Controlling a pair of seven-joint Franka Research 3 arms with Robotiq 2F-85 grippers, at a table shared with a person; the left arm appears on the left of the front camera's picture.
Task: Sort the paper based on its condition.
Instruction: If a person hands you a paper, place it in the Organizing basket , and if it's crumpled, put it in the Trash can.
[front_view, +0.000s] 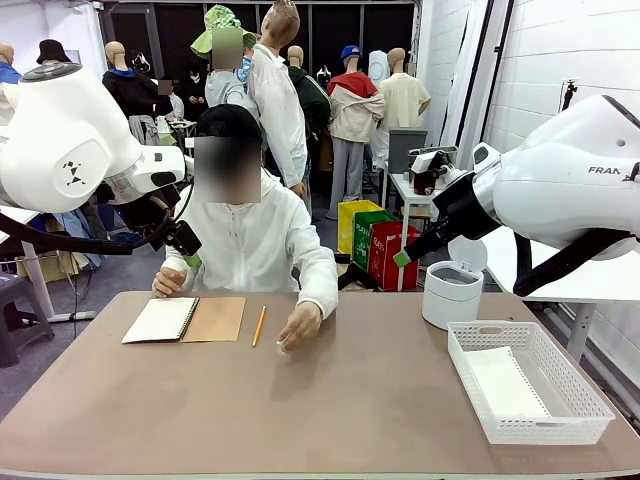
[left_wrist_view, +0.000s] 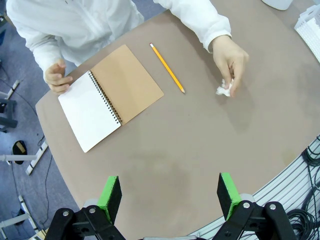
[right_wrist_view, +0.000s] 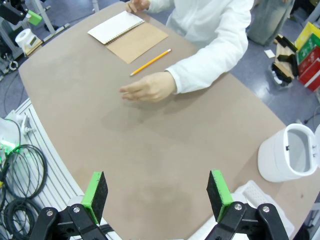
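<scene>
Nearest, the white mesh basket (front_view: 530, 395) sits at the table's (front_view: 320, 400) near right corner; a flat white sheet of paper (front_view: 505, 385) lies inside it. Beyond the basket stands a white cylindrical bin (front_view: 452, 293) with its lid tipped up. Toward the table's middle, past the basket's left side, the person's hand (left_wrist_view: 229, 59) is held above the surface with its fingers closed on a small crumpled piece of paper (left_wrist_view: 223, 89). Just left of that hand lies a yellow pencil (front_view: 259, 325), and left of the pencil an open spiral-bound notebook (front_view: 186, 319) shows a blank page beside its brown cover. The person's other hand (front_view: 169, 283) rests at the notebook's far edge.

Both arms are raised above the table. The left gripper (left_wrist_view: 170, 196) has its jaws spread wide and holds nothing. The right gripper (right_wrist_view: 158, 194) likewise stands fully parted and empty, high above the bare tabletop to the left of the basket.
</scene>
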